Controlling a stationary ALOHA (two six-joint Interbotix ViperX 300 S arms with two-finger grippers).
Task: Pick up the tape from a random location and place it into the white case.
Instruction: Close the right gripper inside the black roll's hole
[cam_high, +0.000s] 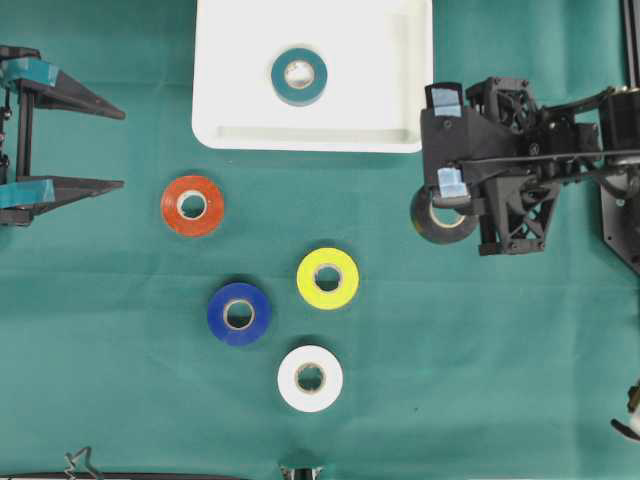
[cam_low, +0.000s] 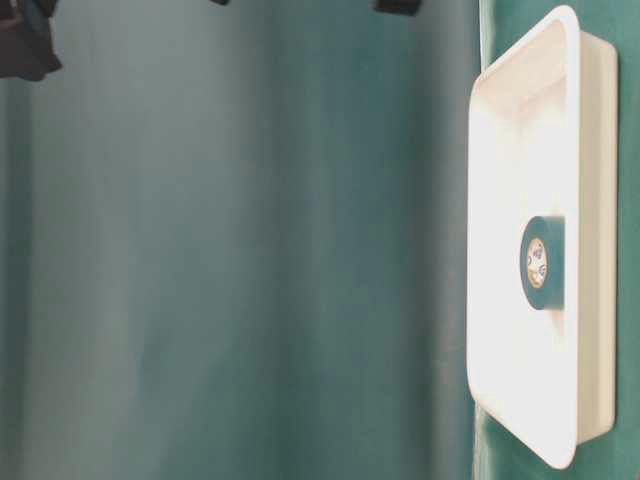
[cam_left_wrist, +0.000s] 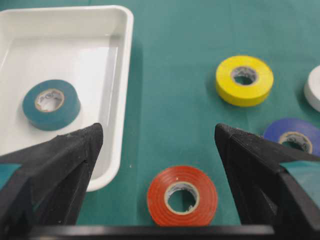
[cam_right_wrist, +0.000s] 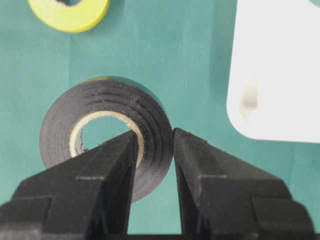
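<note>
A black tape roll (cam_right_wrist: 102, 105) (cam_high: 428, 222) hangs just off the white case's (cam_high: 230, 110) (cam_right_wrist: 280, 75) near right corner. My right gripper (cam_right_wrist: 155, 131) (cam_high: 447, 205) is shut on the roll's wall, with one finger inside the core and the other outside. The roll is held clear of the cloth. A teal tape roll (cam_high: 280, 78) (cam_left_wrist: 67, 107) (cam_low: 545, 290) lies flat inside the case (cam_left_wrist: 100, 60) (cam_low: 575, 100). My left gripper (cam_high: 120, 148) (cam_left_wrist: 159, 129) stands wide open at the far left and holds nothing; a red tape roll (cam_left_wrist: 157, 195) (cam_high: 172, 208) lies on the cloth ahead of it.
On the green cloth lie a yellow roll (cam_high: 345, 285) (cam_left_wrist: 245, 92) (cam_right_wrist: 70, 17), a blue roll (cam_high: 222, 315) (cam_left_wrist: 295, 131) and a white roll (cam_high: 290, 385) (cam_left_wrist: 315, 87), grouped in front of the case. The right arm's black body (cam_high: 520, 160) hangs over the table's right side.
</note>
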